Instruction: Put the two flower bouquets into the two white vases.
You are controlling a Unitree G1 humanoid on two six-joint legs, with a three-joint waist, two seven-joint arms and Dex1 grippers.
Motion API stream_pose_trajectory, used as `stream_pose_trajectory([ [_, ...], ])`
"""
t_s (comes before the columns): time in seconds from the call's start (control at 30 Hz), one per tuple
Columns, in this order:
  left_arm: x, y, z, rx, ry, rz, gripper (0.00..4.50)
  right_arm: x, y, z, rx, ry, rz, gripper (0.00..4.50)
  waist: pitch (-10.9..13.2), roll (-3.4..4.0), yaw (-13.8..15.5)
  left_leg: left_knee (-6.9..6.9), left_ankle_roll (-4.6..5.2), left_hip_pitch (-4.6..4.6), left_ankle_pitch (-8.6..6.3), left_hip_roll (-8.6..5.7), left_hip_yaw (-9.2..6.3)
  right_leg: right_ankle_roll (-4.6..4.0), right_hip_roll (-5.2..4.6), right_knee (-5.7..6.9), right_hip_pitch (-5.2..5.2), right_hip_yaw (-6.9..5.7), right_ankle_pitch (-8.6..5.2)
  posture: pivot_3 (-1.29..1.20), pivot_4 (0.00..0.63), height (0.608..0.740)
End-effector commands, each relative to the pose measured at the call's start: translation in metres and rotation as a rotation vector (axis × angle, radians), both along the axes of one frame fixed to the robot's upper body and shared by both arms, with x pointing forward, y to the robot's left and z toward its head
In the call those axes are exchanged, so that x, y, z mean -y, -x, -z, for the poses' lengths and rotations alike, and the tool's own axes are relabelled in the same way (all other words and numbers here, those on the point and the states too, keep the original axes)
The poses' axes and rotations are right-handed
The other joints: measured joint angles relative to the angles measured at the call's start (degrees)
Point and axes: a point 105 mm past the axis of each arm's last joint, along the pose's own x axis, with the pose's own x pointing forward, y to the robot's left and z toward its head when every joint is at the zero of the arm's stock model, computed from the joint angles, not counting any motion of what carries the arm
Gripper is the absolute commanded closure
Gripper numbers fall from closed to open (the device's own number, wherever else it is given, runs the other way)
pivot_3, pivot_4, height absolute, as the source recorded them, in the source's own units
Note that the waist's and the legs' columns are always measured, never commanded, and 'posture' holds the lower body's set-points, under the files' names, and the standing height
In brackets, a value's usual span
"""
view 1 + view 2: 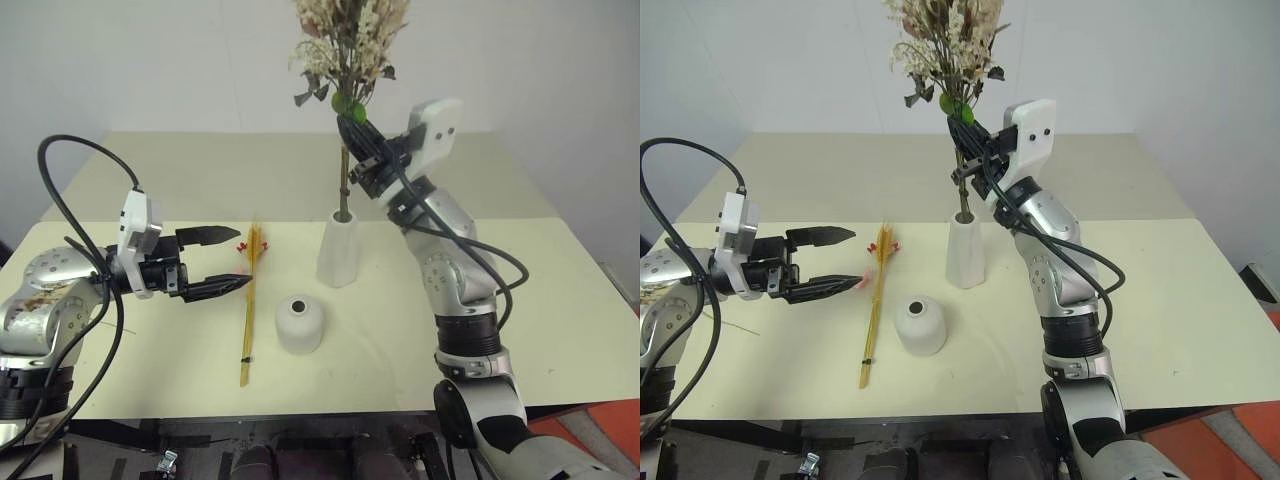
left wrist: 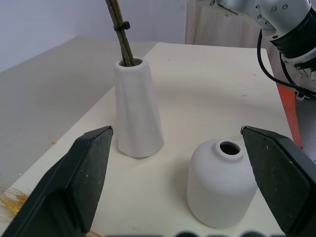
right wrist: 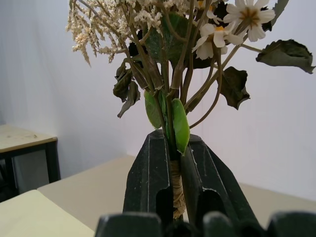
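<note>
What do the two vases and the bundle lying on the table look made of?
Tall vase and short vase: likely matte ceramic; chalky white, glare-free. Bundle: probably dried straw; thin golden stalks, small red flowers near one end.

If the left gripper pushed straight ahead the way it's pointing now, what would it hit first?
Probably the wheat-like bundle lying just past the open left gripper. Beyond it stand the short round vase and the tall vase; the height over the bundle is unclear.
</note>
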Motion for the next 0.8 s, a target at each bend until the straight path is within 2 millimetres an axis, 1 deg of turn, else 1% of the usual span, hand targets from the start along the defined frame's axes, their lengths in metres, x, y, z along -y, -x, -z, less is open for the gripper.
stream_pose_trajectory([
  [0.03, -0.002, 0.004, -0.011, 0.059, -0.017, -0.002, 0.0, 0.0, 0.008, -0.011, 0.067, -0.016, 0.005, 4.41, 0.0, 0.0, -0.03, 0.0, 0.0, 0.0, 0.0, 0.0, 0.0, 0.0, 0.0, 0.0, 0.0, 0.0, 0.0, 0.0, 0.15, 0.74],
  [0.13, -0.001, 0.004, -0.01, 0.06, -0.018, -0.005, 0.0, 0.001, 0.002, 0.003, 0.04, -0.001, 0.026, 4.41, 0.0, 0.0, -0.01, 0.0, 0.0, 0.0, 0.0, 0.0, 0.0, 0.0, 0.0, 0.0, 0.0, 0.0, -0.01, 0.0, 0.15, 0.74],
  [0.23, -0.002, 0.004, -0.01, 0.059, -0.019, -0.009, 0.0, 0.002, 0.0, 0.01, 0.026, 0.001, 0.029, 4.41, 0.0, 0.0, -0.02, 0.0, 0.0, 0.0, 0.0, 0.0, 0.0, 0.0, 0.0, -0.01, 0.01, 0.01, 0.0, 0.0, 0.15, 0.74],
  [0.3, -0.002, 0.004, -0.009, 0.058, -0.02, -0.012, 0.0, 0.001, -0.001, 0.015, 0.019, 0.008, 0.03, 3.67, 0.0, 0.0, -0.02, 0.0, 0.0, 0.0, 0.0, 0.0, 0.0, -0.01, 0.0, 0.0, 0.0, 0.0, 0.0, 0.0, 0.15, 0.74],
  [0.33, -0.002, 0.003, -0.009, 0.057, -0.021, -0.014, 0.0, 0.001, -0.001, 0.017, 0.015, 0.01, 0.03, 3.43, 0.0, 0.0, -0.04, 0.0, 0.0, 0.01, 0.0, 0.0, 0.0, -0.01, 0.0, 0.0, 0.0, 0.0, -0.01, 0.0, 0.15, 0.74],
  [0.5, -0.003, 0.003, -0.008, 0.054, -0.024, -0.019, 0.0, 0.002, 0.0, 0.028, -0.005, 0.011, 0.038, 1.72, 0.0, 0.0, -0.01, 0.0, 0.0, 0.0, 0.0, 0.0, 0.0, -0.01, 0.0, 0.0, 0.0, 0.0, -0.01, 0.0, 0.15, 0.74],
  [0.63, -0.003, 0.002, -0.007, 0.05, -0.029, -0.023, 0.0, 0.008, 0.006, 0.037, -0.024, 0.01, 0.047, 0.27, 0.0, 0.0, 0.01, 0.0, -0.01, 0.0, 0.0, 0.0, 0.0, -0.01, 0.0, 0.0, 0.01, 0.0, -0.01, 0.0, 0.15, 0.74],
  [0.67, -0.003, 0.002, -0.007, 0.05, -0.03, -0.024, 0.0, 0.01, 0.008, 0.04, -0.029, 0.01, 0.049, 0.04, 0.0, 0.0, 0.03, 0.0, -0.01, 0.0, 0.0, 0.0, 0.0, 0.0, 0.0, -0.01, 0.01, 0.0, -0.01, 0.0, 0.15, 0.74],
  [0.73, -0.004, 0.002, -0.006, 0.044, -0.034, -0.034, 0.0, 0.016, 0.012, 0.045, -0.042, 0.005, 0.062, 0.04, 0.0, 0.0, 0.04, 0.0, -0.01, 0.0, 0.0, 0.0, 0.0, 0.0, 0.0, -0.01, 0.01, 0.0, -0.01, 0.0, 0.15, 0.74],
  [0.8, -0.007, -0.002, 0.001, -0.003, -0.071, -0.089, 0.0, 0.027, 0.018, 0.052, -0.063, 0.006, 0.082, 0.04, 0.0, 0.0, 0.05, 0.0, -0.01, 0.0, 0.0, 0.0, 0.0, 0.0, 0.0, 0.0, 0.01, 0.0, -0.01, 0.0, 0.15, 0.74],
])
